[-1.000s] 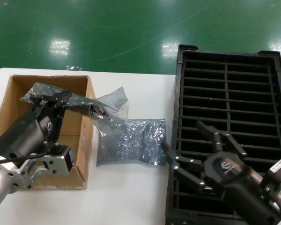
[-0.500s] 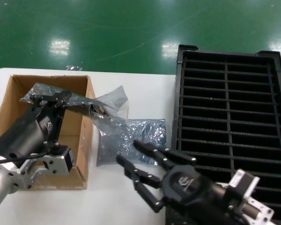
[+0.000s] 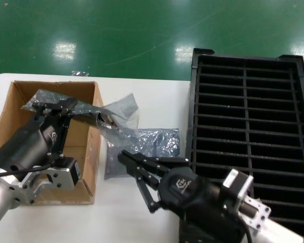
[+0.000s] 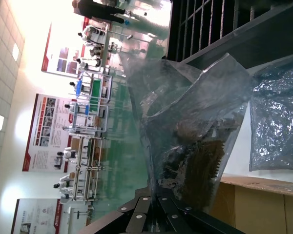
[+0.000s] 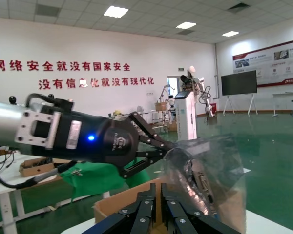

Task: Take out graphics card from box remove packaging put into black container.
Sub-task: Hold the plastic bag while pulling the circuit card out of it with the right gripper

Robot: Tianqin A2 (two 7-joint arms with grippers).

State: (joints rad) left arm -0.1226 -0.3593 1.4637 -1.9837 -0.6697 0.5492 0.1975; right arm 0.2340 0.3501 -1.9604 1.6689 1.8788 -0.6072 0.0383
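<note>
My left gripper [image 3: 54, 108] is shut on one end of the packaging [image 3: 116, 114], a crinkly grey bag held above the right wall of the box [image 3: 93, 152]. The graphics card's silver bracket [image 3: 107, 120] shows through the bag. In the left wrist view the bag [image 4: 195, 112] hangs from the gripper [image 4: 158, 196] with the dark card [image 4: 200, 165] inside. My right gripper [image 3: 127, 159] is over the table's front, pointing at the held bag, jaws together and empty. Its wrist view shows its gripper [image 5: 160, 189] just short of the bag [image 5: 210, 165] and the bracket [image 5: 203, 179]. The black container [image 3: 245, 56] stands at the right.
A second grey bag [image 3: 142, 152] lies flat on the white table between the box and the black container, just under and beyond my right gripper. It also shows in the left wrist view [image 4: 278, 122]. Green floor lies beyond the table's far edge.
My right arm has swung left from over the black container to the table in front of the flat bag, and its jaws have come together. The left gripper and its bag have stayed still.
</note>
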